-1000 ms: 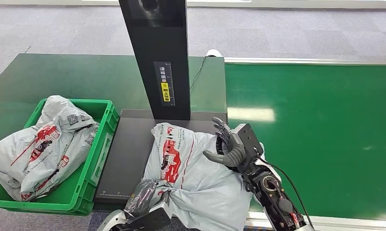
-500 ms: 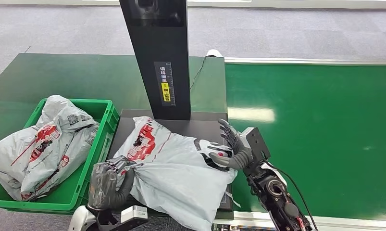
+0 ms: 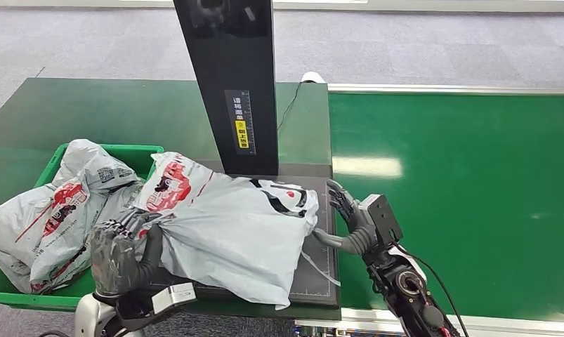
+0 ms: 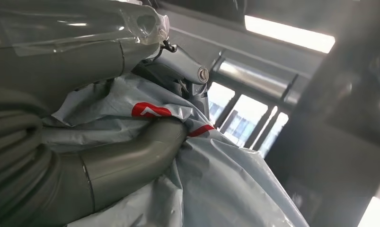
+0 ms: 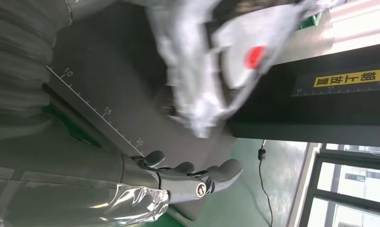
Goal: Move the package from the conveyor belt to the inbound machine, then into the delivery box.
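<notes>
A grey plastic mailer package (image 3: 226, 225) with red print is held up above the dark platform of the inbound machine (image 3: 319, 281), its left end reaching over the rim of the green delivery box (image 3: 149, 149). My left hand (image 3: 121, 254) grips the package's bunched left end; the left wrist view shows the thumb (image 4: 131, 161) wrapped around the grey film of the package (image 4: 216, 189). At the platform's right edge my right hand (image 3: 352, 221) is open, its fingers apart and just clear of the package (image 5: 216, 66).
The machine's black scanner column (image 3: 233, 84) rises behind the platform. The green box holds other grey mailers (image 3: 61, 210). The green conveyor belt (image 3: 468, 189) stretches to the right, with a metal edge rail (image 3: 489, 324) at the front.
My left hand has lifted the package and carried it leftward over the platform, so its left end now overlaps the green box. The right hand, which was touching the package, is now off it and has slid slightly right.
</notes>
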Robot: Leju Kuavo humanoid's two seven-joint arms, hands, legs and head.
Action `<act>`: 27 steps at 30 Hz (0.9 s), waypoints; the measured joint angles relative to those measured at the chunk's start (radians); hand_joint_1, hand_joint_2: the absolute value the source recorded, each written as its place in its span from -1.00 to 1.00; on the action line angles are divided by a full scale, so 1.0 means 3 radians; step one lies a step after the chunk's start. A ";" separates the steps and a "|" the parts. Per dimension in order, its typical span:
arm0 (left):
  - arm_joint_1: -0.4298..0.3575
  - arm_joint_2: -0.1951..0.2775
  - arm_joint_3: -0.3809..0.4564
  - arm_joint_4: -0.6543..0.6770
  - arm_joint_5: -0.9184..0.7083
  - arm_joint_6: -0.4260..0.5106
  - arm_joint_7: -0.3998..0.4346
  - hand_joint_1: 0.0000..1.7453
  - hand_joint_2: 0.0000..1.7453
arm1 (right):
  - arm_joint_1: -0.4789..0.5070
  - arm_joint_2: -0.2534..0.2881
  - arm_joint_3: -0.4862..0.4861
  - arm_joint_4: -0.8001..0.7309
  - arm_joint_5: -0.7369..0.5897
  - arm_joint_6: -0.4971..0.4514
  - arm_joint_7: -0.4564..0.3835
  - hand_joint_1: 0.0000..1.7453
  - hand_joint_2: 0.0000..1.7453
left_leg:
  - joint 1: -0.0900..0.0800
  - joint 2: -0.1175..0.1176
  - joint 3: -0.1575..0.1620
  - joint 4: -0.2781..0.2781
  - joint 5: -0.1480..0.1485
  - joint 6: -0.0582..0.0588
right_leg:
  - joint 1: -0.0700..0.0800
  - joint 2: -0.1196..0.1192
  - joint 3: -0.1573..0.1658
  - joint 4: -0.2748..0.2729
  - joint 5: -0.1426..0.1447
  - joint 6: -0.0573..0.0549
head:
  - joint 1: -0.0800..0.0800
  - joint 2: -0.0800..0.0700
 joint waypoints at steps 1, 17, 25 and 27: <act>-0.0002 -0.0033 0.0069 -0.0027 0.0037 0.0000 -0.0066 1.00 1.00 | 0.0010 -0.0007 -0.0002 -0.0011 0.0000 -0.0002 -0.0001 -1.00 1.00 | 0.0000 0.0000 0.0000 0.0000 0.0000 0.0000 | 0.0000 0.0000 0.0000 0.0000 0.0000 0.0000 | 0.0000 0.0000; -0.0142 -0.0769 0.1363 -0.0394 0.0737 0.0000 -0.1085 1.00 1.00 | 0.0103 -0.0028 -0.0009 -0.0078 -0.0006 -0.0026 -0.0020 -1.00 1.00 | 0.0000 0.0000 0.0000 0.0000 0.0000 0.0000 | 0.0000 0.0000 0.0000 0.0000 0.0000 0.0000 | 0.0000 0.0000; -0.0148 -0.0828 0.1452 -0.0426 0.0738 0.0000 -0.1092 1.00 1.00 | 0.0105 -0.0027 -0.0009 -0.0079 -0.0006 -0.0026 -0.0024 -1.00 1.00 | -0.0001 0.0000 0.0000 0.0000 0.0000 0.0000 | -0.0001 0.0000 0.0000 0.0000 0.0000 0.0000 | 0.0000 0.0000; -0.0149 -0.0835 0.1462 -0.0430 0.0739 -0.0001 -0.1092 1.00 1.00 | 0.0105 -0.0028 -0.0009 -0.0079 -0.0006 -0.0026 -0.0024 -1.00 1.00 | 0.0000 0.0000 0.0001 0.0000 0.0000 0.0000 | -0.0001 0.0000 0.0000 0.0000 0.0000 0.0000 | 0.0000 0.0000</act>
